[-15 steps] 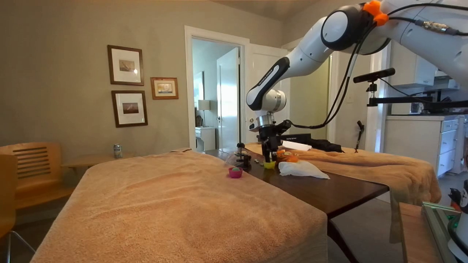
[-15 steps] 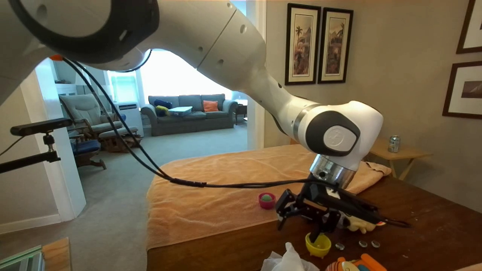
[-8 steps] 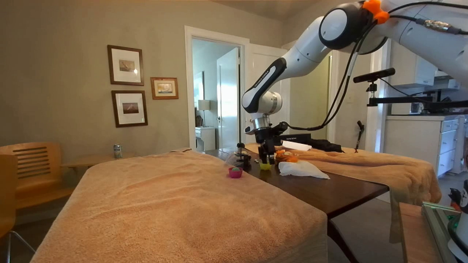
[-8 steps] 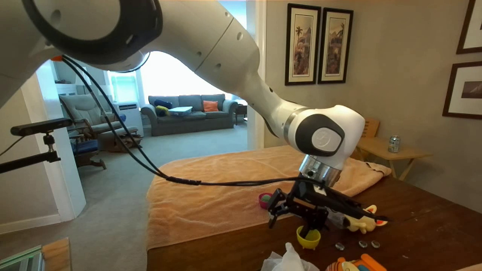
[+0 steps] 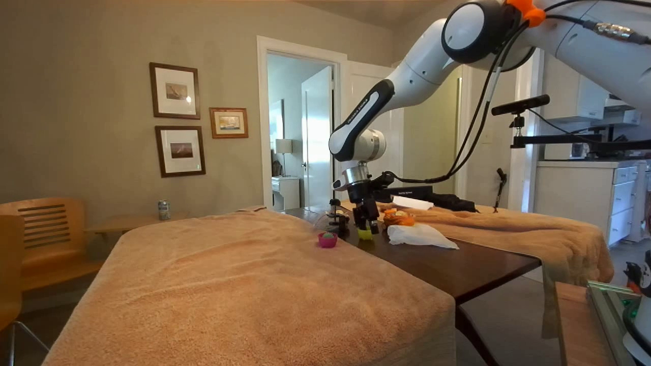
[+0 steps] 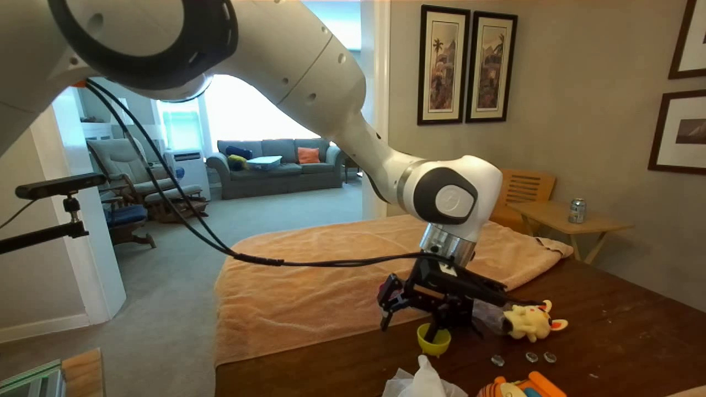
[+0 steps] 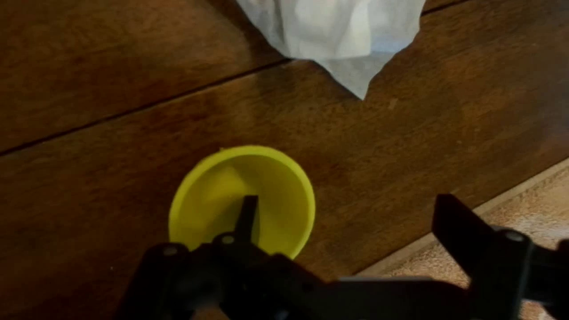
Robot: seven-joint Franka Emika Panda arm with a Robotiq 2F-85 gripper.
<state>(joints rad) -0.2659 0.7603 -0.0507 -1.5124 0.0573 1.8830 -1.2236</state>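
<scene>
My gripper (image 7: 347, 198) is open, its two fingers wide apart. One finger reaches down into a yellow cup (image 7: 284, 195); the other is outside it, over the dark wooden table near the towel's edge. The gripper also shows in both exterior views (image 5: 367, 226) (image 6: 408, 331). The yellow cup stands upright on small feet on the table in an exterior view (image 6: 433, 348); it looks bare inside apart from the finger. I cannot tell whether the finger presses on its wall. A pink cup (image 5: 327, 242) with a green thing in it sits on the orange towel.
A white bag (image 6: 426, 381) lies near the yellow cup, also in the wrist view (image 7: 342, 31). A yellow plush toy (image 6: 529, 322), several clear gems (image 6: 497, 360) and an orange toy (image 6: 538, 384) are on the table (image 6: 612, 331). The orange towel (image 5: 244, 284) covers one side.
My gripper has moved toward the towel side, and the yellow cup has shifted the same way with the finger inside it. The plush toy is now uncovered; the pink cup is mostly hidden behind the gripper.
</scene>
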